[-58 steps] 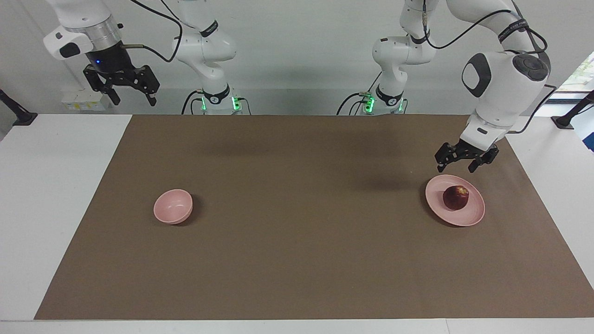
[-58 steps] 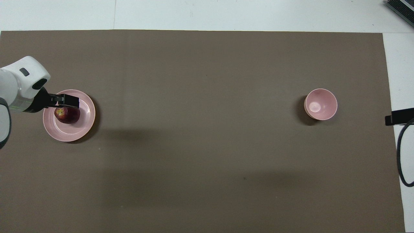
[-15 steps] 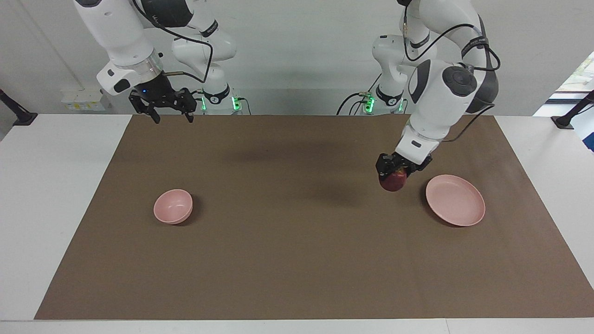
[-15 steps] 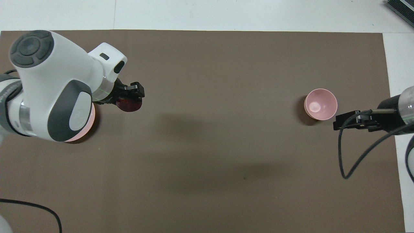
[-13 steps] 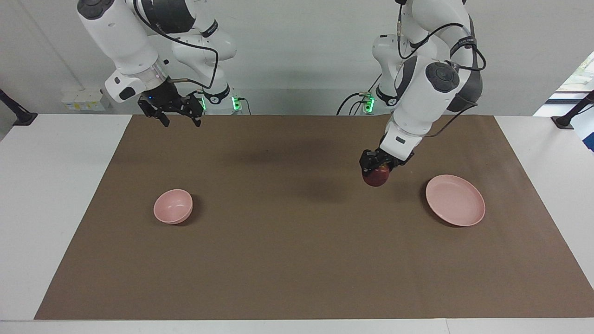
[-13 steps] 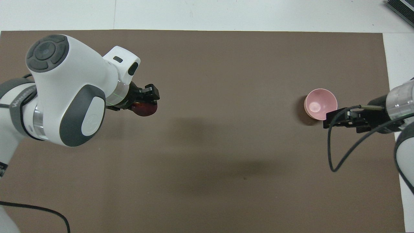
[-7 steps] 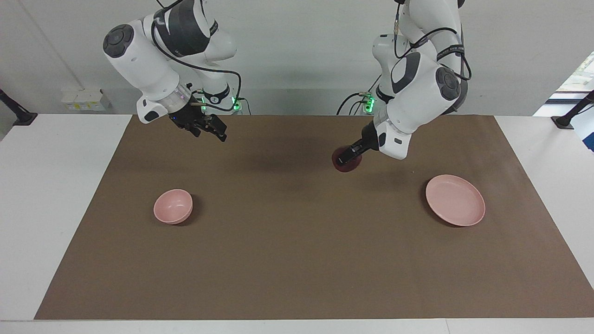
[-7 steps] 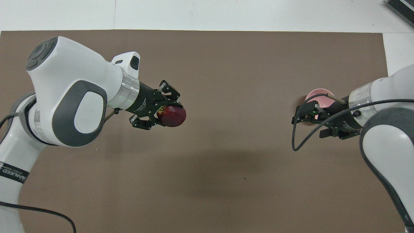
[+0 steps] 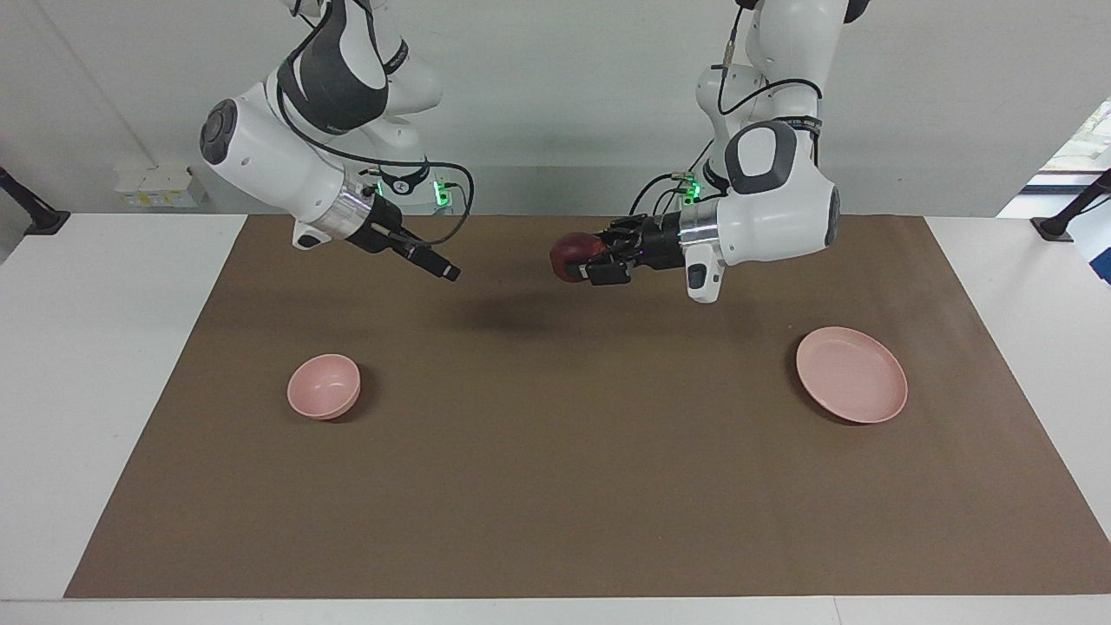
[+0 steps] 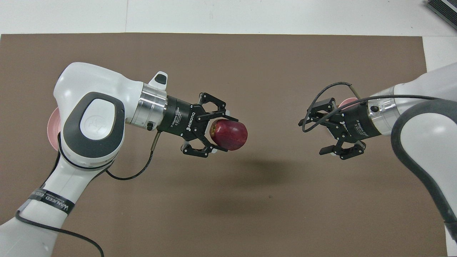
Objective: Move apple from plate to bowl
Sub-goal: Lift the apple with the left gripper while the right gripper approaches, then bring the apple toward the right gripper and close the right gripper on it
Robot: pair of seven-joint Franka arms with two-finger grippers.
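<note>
My left gripper [image 9: 580, 259] [image 10: 225, 134] is shut on the dark red apple [image 9: 568, 256] [image 10: 230, 135], holding it sideways in the air over the middle of the mat. It points toward my right gripper [image 9: 447, 272] [image 10: 316, 132], which hangs open and holds nothing, a short gap away from the apple. The pale pink plate [image 9: 852, 375] lies bare at the left arm's end; in the overhead view only a sliver of the plate [image 10: 52, 125] shows past the left arm. The small pink bowl [image 9: 323, 385] stands at the right arm's end, and the right gripper covers nearly all of the bowl [image 10: 345, 104] from above.
A brown mat [image 9: 555, 486] covers most of the white table [image 9: 104, 365]. Black cables hang from both wrists. A dark object [image 10: 442, 10] sits at the table's corner farthest from the robots, toward the right arm's end.
The left gripper lifted the apple off the plate, carried it over the middle of the mat and turned sideways. The right arm swung in from its end, open, toward the apple.
</note>
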